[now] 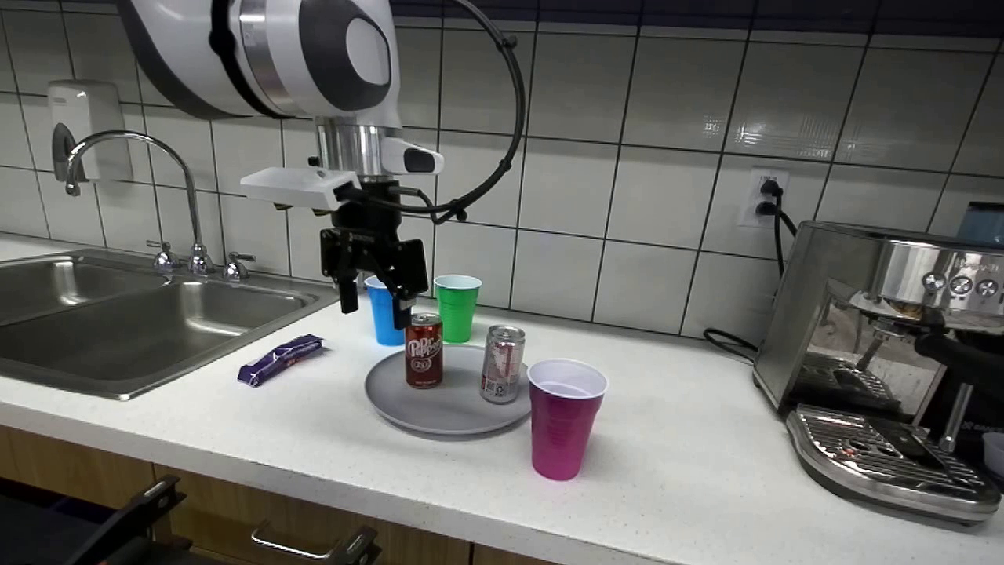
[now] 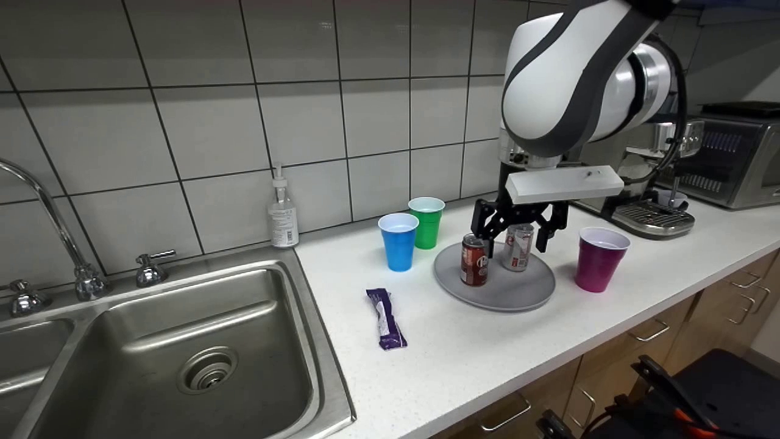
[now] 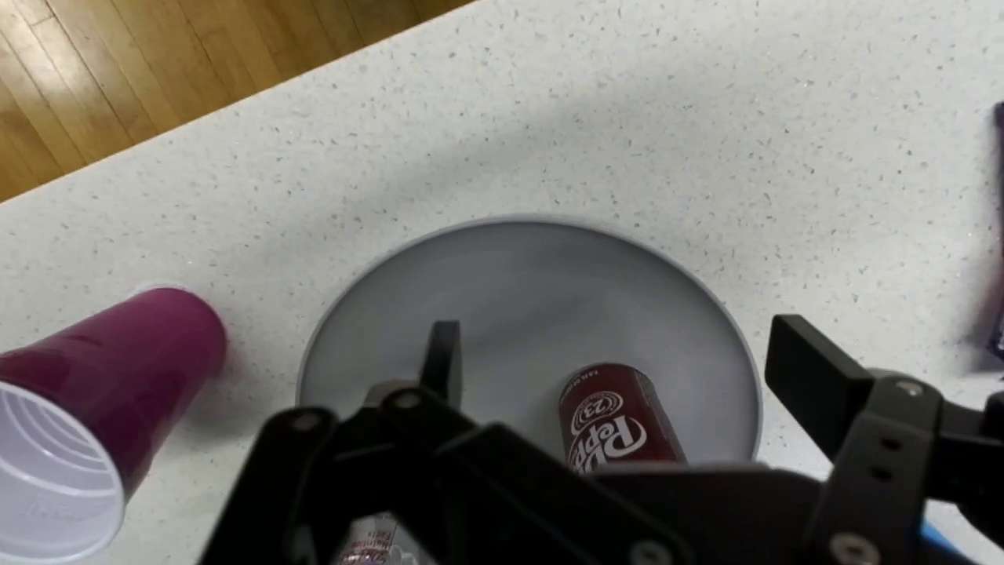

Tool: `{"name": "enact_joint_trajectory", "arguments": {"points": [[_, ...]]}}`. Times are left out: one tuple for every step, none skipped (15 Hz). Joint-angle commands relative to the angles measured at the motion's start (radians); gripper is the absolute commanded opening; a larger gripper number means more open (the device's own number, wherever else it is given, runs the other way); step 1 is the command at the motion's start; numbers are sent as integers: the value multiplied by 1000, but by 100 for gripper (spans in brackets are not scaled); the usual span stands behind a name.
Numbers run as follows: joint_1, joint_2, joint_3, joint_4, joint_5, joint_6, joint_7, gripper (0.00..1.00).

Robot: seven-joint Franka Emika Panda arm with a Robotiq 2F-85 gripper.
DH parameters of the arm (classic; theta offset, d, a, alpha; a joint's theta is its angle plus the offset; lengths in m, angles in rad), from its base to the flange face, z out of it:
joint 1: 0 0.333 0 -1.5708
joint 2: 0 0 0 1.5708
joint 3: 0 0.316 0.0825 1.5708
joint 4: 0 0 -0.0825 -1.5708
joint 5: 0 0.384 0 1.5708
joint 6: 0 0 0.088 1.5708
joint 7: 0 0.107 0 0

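My gripper (image 3: 620,349) is open with nothing between its fingers. It also shows in both exterior views, above the plate area (image 1: 375,308) (image 2: 515,244). The dark red Dr Pepper can (image 1: 424,353) stands upright on the round grey plate (image 1: 439,420). It is nearest to the gripper, and in the wrist view the can (image 3: 616,416) appears between the fingers, its top hidden by the gripper. A silver can (image 1: 502,365) stands upright on the same plate (image 2: 518,299). In the wrist view only a small part of the silver can (image 3: 380,541) shows.
A magenta cup (image 1: 563,424) stands beside the plate. A blue cup (image 2: 399,244) and a green cup (image 2: 426,225) stand near the tiled wall. A purple wrapped bar (image 2: 386,318) lies between plate and sink (image 2: 314,390). An espresso machine (image 1: 886,353) stands farther along the counter.
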Motion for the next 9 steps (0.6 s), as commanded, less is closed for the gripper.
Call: {"name": "enact_joint_trajectory", "arguments": {"points": [[-23,64,0,39,-43,64,95,100],[-27,79,-2,49,-53,79,115,100],[-31,98,-5,62,-66,89,138,100],[-33,116,-9,74,-83,102,165,100],[-33,136,-16,90,-97,109,191,100],[-30,154,-26,105,-113,117,214,100],[-24,173,-36,123,-125,120,238,100],[-17,191,-46,140,-132,123,257,100],[-9,208,-56,155,-141,128,276,100]]}}
